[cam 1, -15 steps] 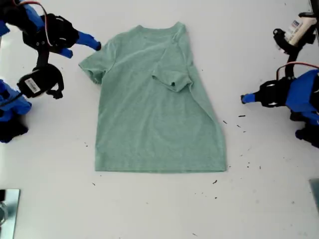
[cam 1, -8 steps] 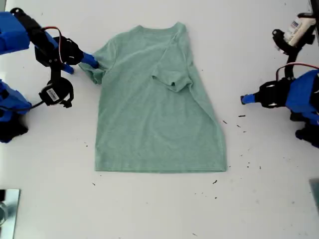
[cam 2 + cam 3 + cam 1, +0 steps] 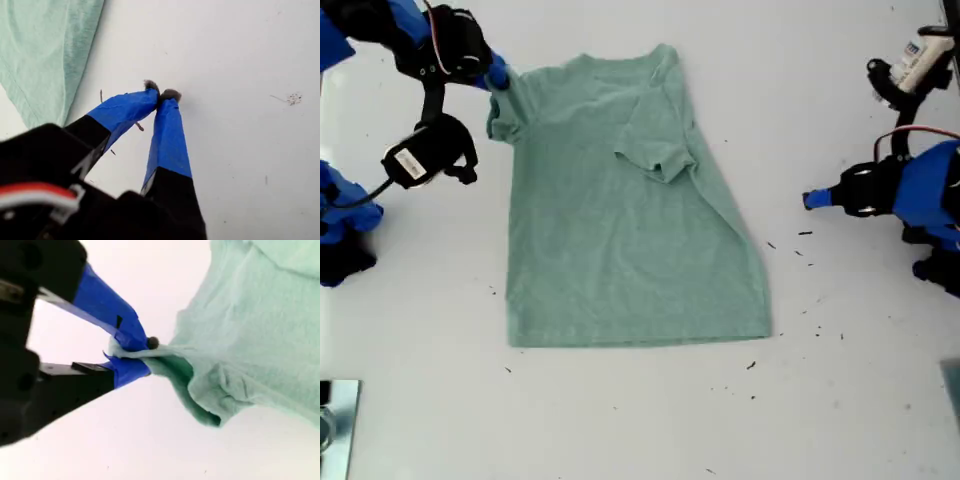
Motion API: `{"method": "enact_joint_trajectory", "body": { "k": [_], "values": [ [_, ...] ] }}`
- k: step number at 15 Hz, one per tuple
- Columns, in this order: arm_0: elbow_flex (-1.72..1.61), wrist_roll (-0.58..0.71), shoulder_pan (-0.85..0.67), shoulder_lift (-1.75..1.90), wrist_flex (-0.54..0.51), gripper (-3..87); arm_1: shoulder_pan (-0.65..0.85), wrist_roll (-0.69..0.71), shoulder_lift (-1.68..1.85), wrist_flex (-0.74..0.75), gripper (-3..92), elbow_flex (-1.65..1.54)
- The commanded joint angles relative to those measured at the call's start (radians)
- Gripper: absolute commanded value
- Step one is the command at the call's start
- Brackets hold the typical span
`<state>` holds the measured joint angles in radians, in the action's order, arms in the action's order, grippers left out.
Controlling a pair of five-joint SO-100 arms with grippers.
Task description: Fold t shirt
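T shirt [image 3: 625, 215] lies mostly flat on white table [image 3: 620, 420], centre of the exterior view, hem toward the bottom, neck toward the top. Sleeve on the exterior view's right is folded inward over the chest. Sleeve on the exterior view's left is bunched and lifted at the second gripper [image 3: 498, 76], near the exterior view's top left; second wrist view shows its blue jaws pinching the sleeve edge, second gripper [image 3: 132, 356], t shirt [image 3: 250, 330]. First gripper [image 3: 812, 199] sits at the exterior view's right, apart from the shirt; first wrist view shows first gripper [image 3: 161, 95] with tips pressed together on nothing, over bare table [image 3: 250, 60], shirt corner [image 3: 45, 50] nearby. Small dark specks [image 3: 805, 250] dot the table.
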<state>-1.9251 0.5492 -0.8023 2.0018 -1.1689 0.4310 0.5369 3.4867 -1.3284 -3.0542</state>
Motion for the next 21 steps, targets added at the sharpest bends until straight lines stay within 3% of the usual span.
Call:
{"method": "enact_joint_trajectory", "body": {
  "k": [1,4,7,9,10,13,14,18,20,21],
  "values": [
    [0.172,0.014,0.115,-0.026,0.057,-0.3,-0.008,-0.014,0.017,0.006,2.3,-0.041],
    [0.374,0.015,0.281,-0.318,0.212,-0.3,-0.003,-0.015,0.017,0.005,2.3,-0.043],
    [0.693,0.058,0.354,-0.755,0.252,0.0,-0.005,-0.023,0.017,0.003,2.3,-0.043],
    [0.92,0.094,0.357,-0.985,0.173,26.1,-0.003,-0.025,0.017,0.002,2.3,-0.043],
    [0.928,0.1,0.36,-0.948,0.146,29.5,-0.003,-0.025,0.017,0.002,2.3,-0.043],
    [0.857,0.092,0.333,-0.572,-0.026,27.8,-0.003,-0.025,0.017,0.002,2.3,-0.044],
    [0.733,0.089,0.313,-0.391,-0.034,26.4,-0.003,-0.023,0.017,0.002,2.3,-0.044],
    [-0.272,-0.025,0.278,0.423,0.195,1.4,0.0,-0.023,0.017,0.003,2.3,-0.044],
    [-0.758,-0.19,0.354,0.775,0.354,-0.2,0.002,-0.025,0.017,0.003,2.3,-0.044],
    [-0.976,-0.27,0.399,0.973,0.385,-0.3,0.002,-0.028,0.017,0.002,2.3,-0.044]
  ]
}}
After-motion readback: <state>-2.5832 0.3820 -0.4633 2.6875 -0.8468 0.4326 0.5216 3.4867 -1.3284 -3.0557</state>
